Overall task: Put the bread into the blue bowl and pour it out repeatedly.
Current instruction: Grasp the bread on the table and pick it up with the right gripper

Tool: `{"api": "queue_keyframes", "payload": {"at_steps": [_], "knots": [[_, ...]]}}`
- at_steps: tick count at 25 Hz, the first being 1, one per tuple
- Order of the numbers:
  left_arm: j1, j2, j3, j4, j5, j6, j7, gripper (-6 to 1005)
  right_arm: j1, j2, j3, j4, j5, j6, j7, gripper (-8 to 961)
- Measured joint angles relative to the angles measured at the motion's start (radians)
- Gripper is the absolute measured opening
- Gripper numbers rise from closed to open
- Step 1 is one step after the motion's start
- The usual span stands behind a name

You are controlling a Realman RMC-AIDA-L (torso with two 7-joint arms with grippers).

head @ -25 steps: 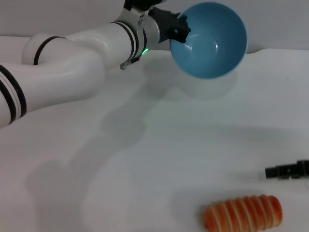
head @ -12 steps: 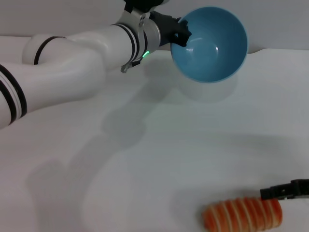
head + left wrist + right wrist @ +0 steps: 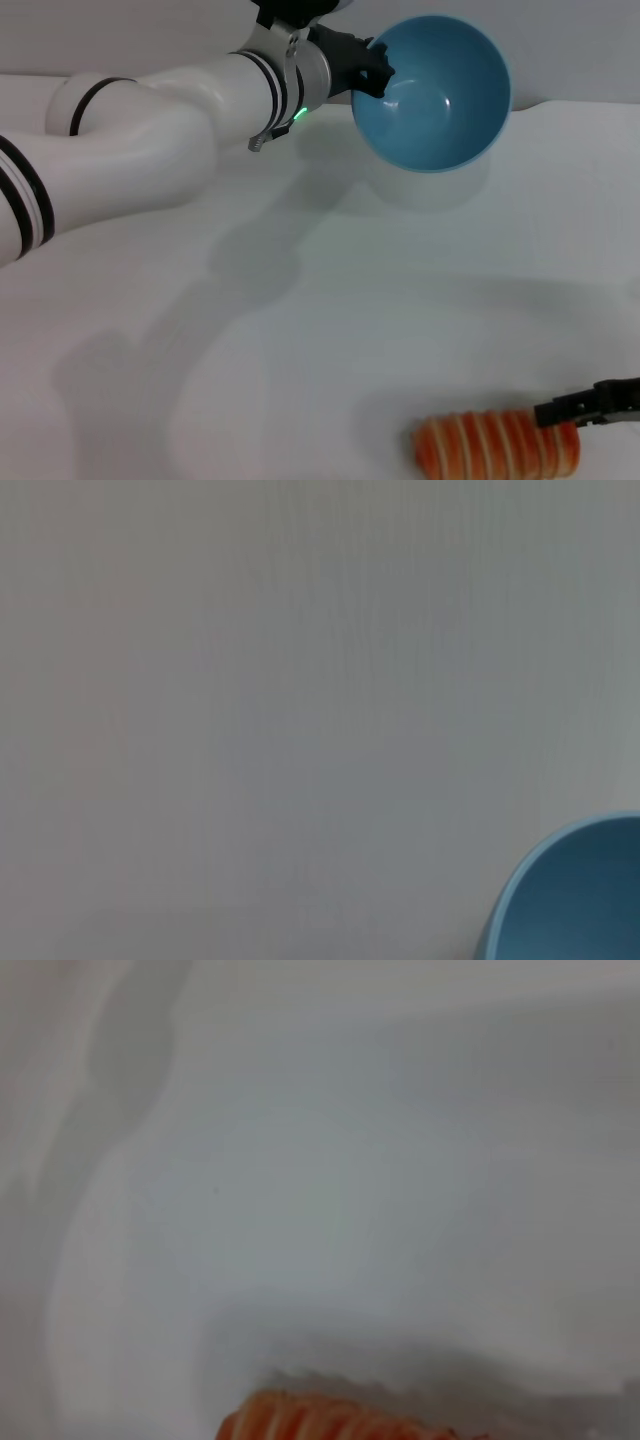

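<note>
Bread pick-up pending; bowl aloft, empty.

Left gripper (image 3: 372,66) clamped on blue bowl (image 3: 432,92) rim, far centre, tilted. Right gripper (image 3: 588,408) at bread (image 3: 497,447), near right; finger state cannot tell. Risk: loaf rolls off near table (image 3: 300,330) edge. Open room left.

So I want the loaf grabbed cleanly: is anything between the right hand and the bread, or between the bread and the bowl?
Nothing visible. The right hand is at the right end of the bread, with no object between them. Only bare table lies between the bread and the blue bowl, which the left hand holds tilted above the table.
</note>
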Motion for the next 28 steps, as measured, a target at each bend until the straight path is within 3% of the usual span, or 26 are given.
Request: {"api": "queue_keyframes", "payload": {"at_steps": [17, 24, 28], "knots": [[0.012, 0.003, -0.001, -0.001, 0.0, -0.01, 0.001, -1, 0.033, 0.006, 0.0, 0.043, -0.06, 0.004, 0.029, 559], [0.012, 0.002, 0.0, 0.001, 0.0, -0.013, 0.0, 0, 0.036, 0.003, -0.025, 0.043, -0.061, -0.003, 0.03, 386], [0.012, 0.002, 0.0, 0.0, 0.0, -0.013, 0.0, 0, 0.037, 0.003, -0.026, 0.029, -0.061, -0.015, 0.024, 351]]}}
